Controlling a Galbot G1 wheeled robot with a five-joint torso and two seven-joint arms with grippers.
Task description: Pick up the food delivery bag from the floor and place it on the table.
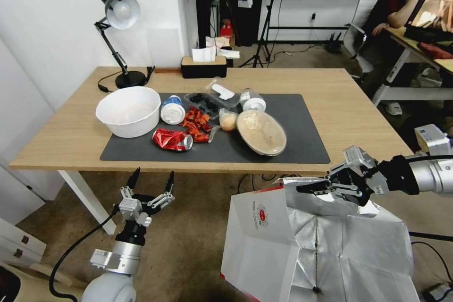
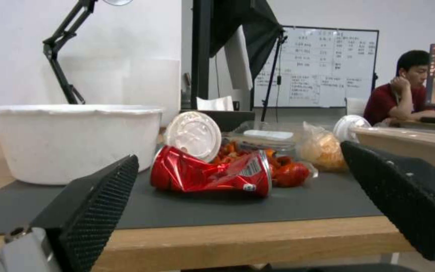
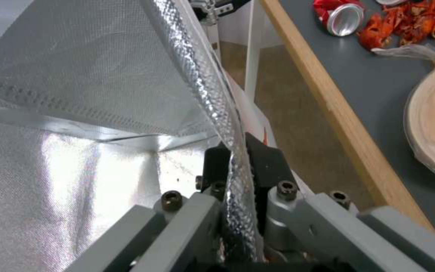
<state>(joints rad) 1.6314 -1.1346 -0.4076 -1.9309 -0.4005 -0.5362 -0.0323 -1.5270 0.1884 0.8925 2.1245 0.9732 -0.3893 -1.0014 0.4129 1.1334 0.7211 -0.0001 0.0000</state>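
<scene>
The food delivery bag (image 1: 264, 240), white with a round red logo and silver foil lining (image 3: 76, 94), hangs open just in front of the table's (image 1: 358, 118) front edge, right of centre. My right gripper (image 1: 311, 188) is shut on the bag's upper foil rim, and its fingers (image 3: 265, 162) pinch the rim between them. The bag's base runs out of the picture. My left gripper (image 1: 152, 181) stands open with nothing in it, pointing forward in front of the table's front edge at the left. Its fingertips (image 2: 104, 189) face the dark grey mat (image 2: 177, 211).
On the mat (image 1: 302, 146) lie a white bowl (image 1: 128, 111), a crushed red can (image 1: 172, 139), red food scraps (image 1: 196, 125), a lidded oval container (image 1: 261, 132) and cups. A desk lamp (image 1: 120, 14) and a tissue box (image 1: 204, 66) stand at the back. A white table leg (image 1: 89, 198) is near my left arm.
</scene>
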